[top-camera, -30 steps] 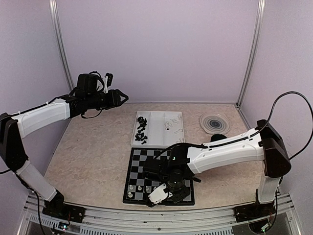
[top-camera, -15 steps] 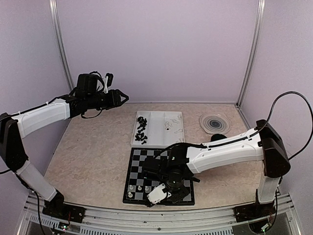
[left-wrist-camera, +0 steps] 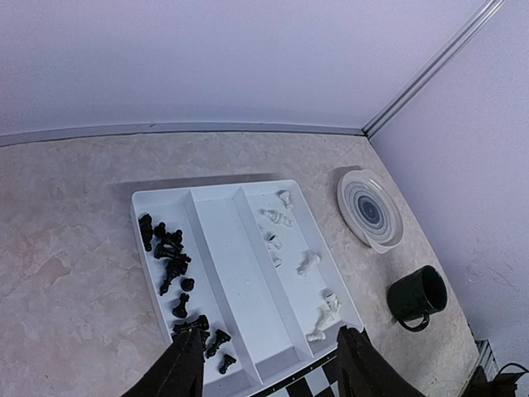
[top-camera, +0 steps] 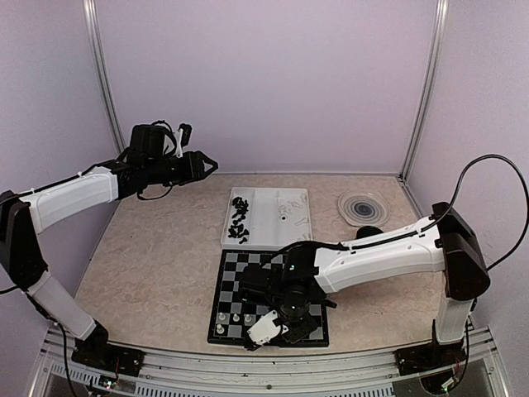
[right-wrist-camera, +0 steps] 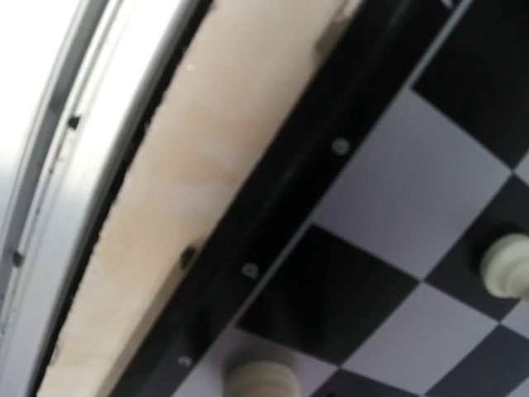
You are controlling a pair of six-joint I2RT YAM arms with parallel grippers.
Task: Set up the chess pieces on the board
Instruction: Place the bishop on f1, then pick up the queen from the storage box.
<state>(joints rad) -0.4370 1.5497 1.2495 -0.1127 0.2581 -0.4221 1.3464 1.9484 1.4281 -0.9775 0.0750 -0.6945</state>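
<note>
Two arms share a table [top-camera: 149, 248]. High up, the left gripper [left-wrist-camera: 269, 364] hovers with fingers spread and empty, facing a white tray [left-wrist-camera: 223, 273] of black and white chess pieces [left-wrist-camera: 169, 256]. A plate [left-wrist-camera: 369, 208] and mug [left-wrist-camera: 417, 296] lie beside it. Low down, the right gripper [top-camera: 288, 314] hides near-right squares of the board [top-camera: 235, 277]; its grip cannot be told. Since a second ago, only the right wrist edged slightly left.

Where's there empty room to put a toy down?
Widest bare table lies left of the tray and board. The tray's middle lane is bare too, between black pieces and white pieces. Crowded: the board's near edge under the right arm, and the far right corner by plate and mug.
</note>
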